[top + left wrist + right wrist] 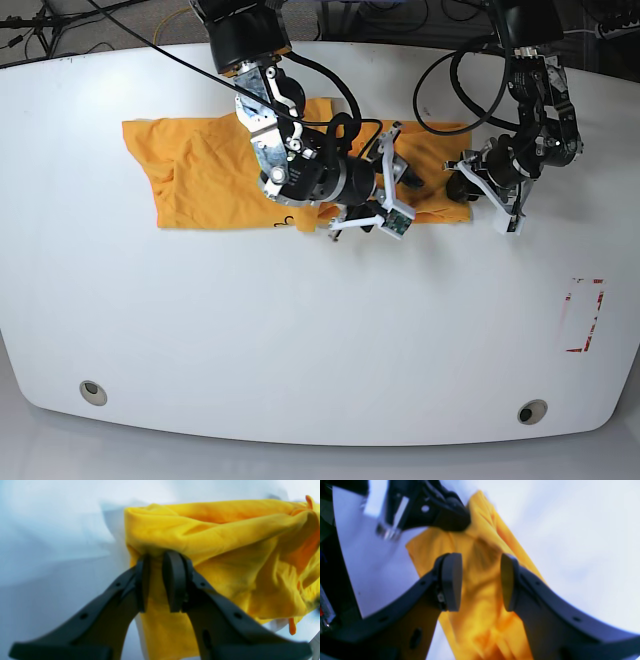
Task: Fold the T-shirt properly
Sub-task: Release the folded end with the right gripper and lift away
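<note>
The orange-yellow T-shirt (210,180) lies spread across the far part of the white table (300,330), flat on the left and bunched on the right. My left gripper (157,580) is shut on a gathered fold at the T-shirt's (225,542) right end; in the base view it is at the cloth's right edge (462,185). My right gripper (481,582) hovers open just over the T-shirt's (480,620) middle, with cloth showing between its spread fingers (451,582). It sits close left of the left gripper (445,517). The print is mostly hidden under the right arm.
A red rectangle outline (583,315) is marked near the table's right edge. Two round holes (92,390) (531,411) sit near the front edge. Black cables (60,20) run behind the far edge.
</note>
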{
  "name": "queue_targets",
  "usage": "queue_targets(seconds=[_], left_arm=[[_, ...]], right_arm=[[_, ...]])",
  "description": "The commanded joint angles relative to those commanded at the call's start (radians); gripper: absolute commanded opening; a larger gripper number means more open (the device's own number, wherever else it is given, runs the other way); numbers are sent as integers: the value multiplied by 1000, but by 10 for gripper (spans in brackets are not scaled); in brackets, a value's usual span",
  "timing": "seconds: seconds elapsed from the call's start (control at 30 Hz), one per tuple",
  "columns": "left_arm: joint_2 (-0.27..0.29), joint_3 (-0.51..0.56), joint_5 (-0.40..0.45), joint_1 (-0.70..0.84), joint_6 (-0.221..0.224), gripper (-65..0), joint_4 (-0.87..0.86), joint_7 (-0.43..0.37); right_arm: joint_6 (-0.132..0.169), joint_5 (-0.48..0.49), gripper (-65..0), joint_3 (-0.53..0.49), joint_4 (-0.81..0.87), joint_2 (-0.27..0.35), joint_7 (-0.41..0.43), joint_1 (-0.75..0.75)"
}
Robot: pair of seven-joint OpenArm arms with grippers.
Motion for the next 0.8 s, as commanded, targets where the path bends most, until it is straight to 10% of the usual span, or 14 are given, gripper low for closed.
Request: queue_targets(seconds=[0.8], left_arm=[[-2,0,0,0,-2,-543,0,0]], right_arm=[[0,9,-411,247,-112,160,61,117]])
